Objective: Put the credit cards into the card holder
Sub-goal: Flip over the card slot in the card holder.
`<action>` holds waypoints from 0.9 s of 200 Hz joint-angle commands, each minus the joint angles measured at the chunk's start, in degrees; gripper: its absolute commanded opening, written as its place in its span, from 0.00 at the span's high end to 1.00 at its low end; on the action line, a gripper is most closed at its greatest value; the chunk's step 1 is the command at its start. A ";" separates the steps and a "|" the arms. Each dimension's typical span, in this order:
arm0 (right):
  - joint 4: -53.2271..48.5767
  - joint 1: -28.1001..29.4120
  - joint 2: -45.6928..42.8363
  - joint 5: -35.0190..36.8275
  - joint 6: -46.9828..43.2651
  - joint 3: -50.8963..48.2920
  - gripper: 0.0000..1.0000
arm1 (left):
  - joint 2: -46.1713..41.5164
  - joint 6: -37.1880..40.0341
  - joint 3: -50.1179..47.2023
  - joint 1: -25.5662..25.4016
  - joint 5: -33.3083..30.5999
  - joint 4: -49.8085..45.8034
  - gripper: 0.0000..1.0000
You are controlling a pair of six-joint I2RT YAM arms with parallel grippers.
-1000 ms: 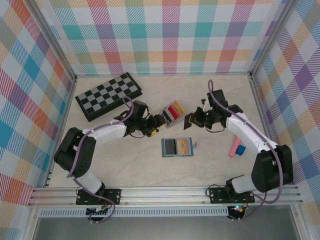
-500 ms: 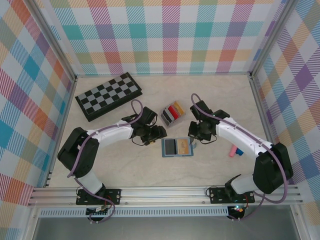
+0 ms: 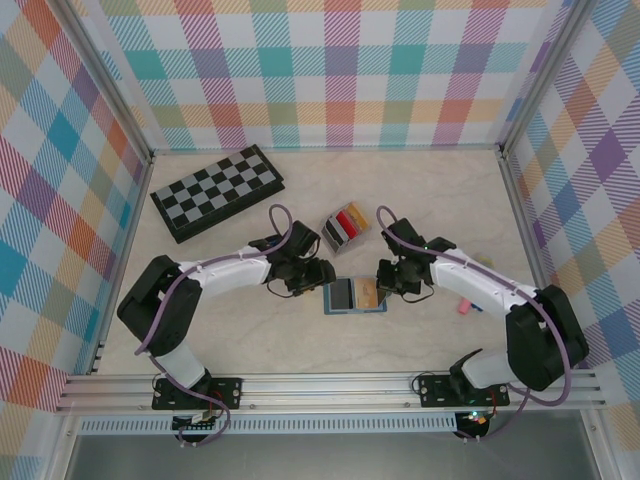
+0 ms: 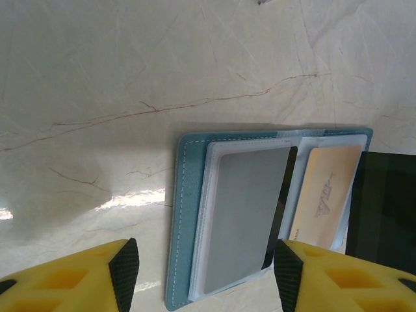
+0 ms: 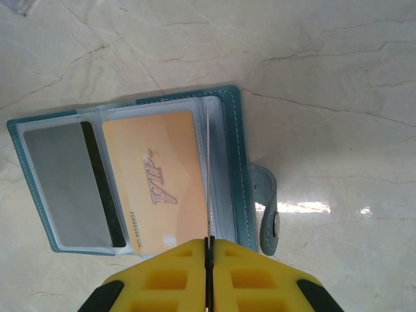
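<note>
Marble tabletop (image 3: pixel 440 190); left jaws released; right jaws clench black card (image 4: pixel 383 208), edge-on from right wrist.

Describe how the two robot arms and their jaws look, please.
The left arm and right arm have white links with black joints and black bases. A purple cable loops along each. The jaws are yellow blocks with moulded recesses and black inner pads.
</note>
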 commanded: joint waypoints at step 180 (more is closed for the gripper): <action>19.54 -0.17 -9.06 -3.56 -4.15 -15.57 0.92 | 7.15 -1.11 -0.79 -3.27 0.30 5.43 0.65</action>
